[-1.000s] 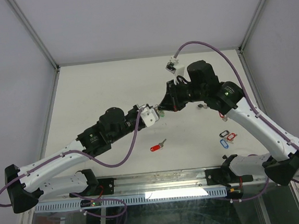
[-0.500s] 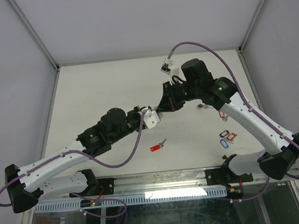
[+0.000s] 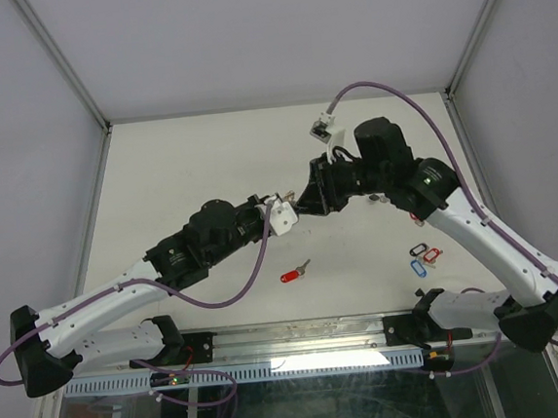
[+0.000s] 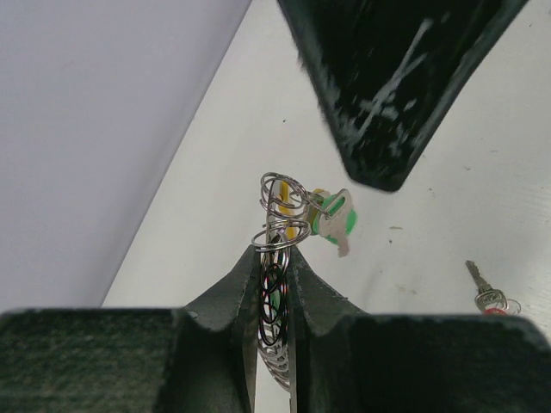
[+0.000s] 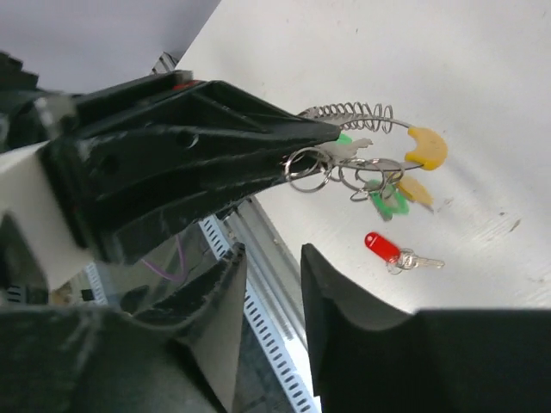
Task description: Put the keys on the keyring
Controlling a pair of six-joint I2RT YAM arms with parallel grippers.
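Between jaws of left gripper (image 4: 275, 258) | keyring (image 5: 349, 113) pinched | right gripper (image 5: 271, 254) just beside

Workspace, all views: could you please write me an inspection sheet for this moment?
Surface: white table, a few small marks.
Job's things: keyring in the left hand, green-tagged key hanging on it; red-tagged key loose on the table; more coloured tags by the right arm.
Clutter: nothing seen.
Hands: left hand shut on keyring; right hand open, empty.
Cables: purple cables looped along both arms.
Surroundings: grey walls.

A red-tagged key (image 3: 293, 274) and, well apart, several tagged keys (image 3: 423, 256) lie on the white table (image 3: 187, 168).
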